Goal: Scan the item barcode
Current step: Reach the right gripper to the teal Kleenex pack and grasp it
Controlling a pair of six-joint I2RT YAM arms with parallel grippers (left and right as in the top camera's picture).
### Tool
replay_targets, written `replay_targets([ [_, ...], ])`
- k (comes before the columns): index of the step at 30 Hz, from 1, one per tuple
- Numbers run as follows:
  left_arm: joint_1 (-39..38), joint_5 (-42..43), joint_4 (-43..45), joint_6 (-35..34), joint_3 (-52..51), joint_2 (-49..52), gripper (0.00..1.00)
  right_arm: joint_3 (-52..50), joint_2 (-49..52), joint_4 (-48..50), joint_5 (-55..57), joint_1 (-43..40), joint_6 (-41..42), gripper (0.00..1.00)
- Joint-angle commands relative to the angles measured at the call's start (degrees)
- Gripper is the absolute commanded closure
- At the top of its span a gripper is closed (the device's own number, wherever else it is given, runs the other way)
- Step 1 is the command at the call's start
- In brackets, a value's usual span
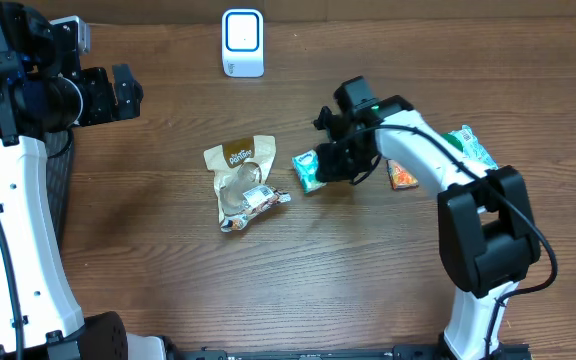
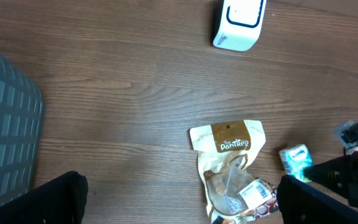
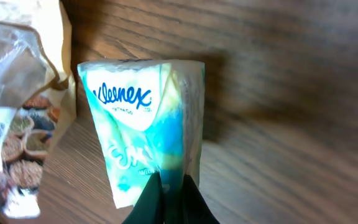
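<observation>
One teal-and-white Kleenex tissue pack (image 3: pixel 143 118) sits near the middle of the brown wooden table (image 1: pixel 168 290), just right of the single tan-and-clear crinkled snack bag (image 1: pixel 240 182). In the right wrist view their edges are close, but I cannot tell whether they touch. The right gripper (image 3: pixel 170 194) is clenched on the pack: its black fingers (image 3: pixel 191 202) meet over the lower edge of the wrapper. From overhead the claw is on the pack's right side. Whether the pack rests on the wood or is just above it cannot be told.

The right arm (image 1: pixel 423 145) rises from the near right edge of the table. Its white link slants up and to the left, and the black wrist is turned left toward the pack. Beneath that link lie one small orange packet (image 1: pixel 402 177) and one second teal-and-white pack (image 1: pixel 473 147), side by side.

One white box-shaped scanner with a blue outline (image 1: pixel 242 42) stands at the far edge, well apart from the held pack.

The left gripper (image 1: pixel 126 92) is at the far left, pointing right. Its jaws are spread wide and hold nothing. One grey grid-walled bin (image 2: pixel 5 137) is beside that arm.
</observation>
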Motion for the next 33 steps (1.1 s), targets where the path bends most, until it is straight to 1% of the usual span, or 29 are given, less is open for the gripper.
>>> replay_targets([
  [1,0.24,0.48,0.0,-0.74,0.44,0.11,0.0,1.25,-1.49,0.17,-1.55,-0.68,-7.39,0.8],
  [2,0.24,0.48,0.0,-0.74,0.44,0.11,0.0,1.25,-1.49,0.11,0.13,-0.72,-6.93,0.54],
  [3,0.24,0.48,0.0,-0.74,0.44,0.11,0.01,1.25,-1.49,-0.11,0.98,-0.83,-6.36,0.48],
  [4,0.24,0.48,0.0,-0.74,0.44,0.11,0.0,1.25,-1.49,-0.09,1.84,-1.03,-4.24,0.47],
  [5,0.24,0.48,0.0,-0.74,0.44,0.11,0.0,1.25,-1.49,-0.07,2.4,-1.2,-2.64,0.47],
  [6,0.24,0.48,0.0,-0.74,0.44,0.11,0.0,1.25,-1.49,-0.13,2.86,-1.68,0.92,0.48],
  [7,0.24,0.48,0.0,-0.74,0.44,0.11,0.0,1.25,-1.49,-0.15,2.84,-1.86,2.03,0.49],
  [8,0.24,0.48,0.0,-0.74,0.44,0.11,0.0,1.25,-1.46,-0.15,2.69,-2.05,3.43,0.53],
  [10,0.24,0.48,0.0,-0.74,0.44,0.11,0.0,0.96,-1.42,-0.09,2.71,-2.05,4.63,0.57],
  [17,0.24,0.48,0.0,-0.74,0.44,0.11,0.0,-0.39,0.28,0.35,2.82,-2.05,5.4,0.66],
  [20,0.24,0.48,0.0,-0.74,0.44,0.11,0.01,-0.63,2.25,0.26,2.67,-2.05,6.43,0.73],
  [25,0.24,0.48,0.0,-0.74,0.44,0.11,0.0,-1.09,4.15,-0.33,1.53,-2.05,6.67,0.8],
  [28,0.24,0.48,0.0,-0.74,0.44,0.11,0.0,-1.53,4.15,-0.2,1.6,-2.05,7.82,0.83],
  [33,0.24,0.48,0.0,-0.74,0.44,0.11,0.0,-3.32,4.17,1.03,1.55,-2.05,8.15,0.84],
])
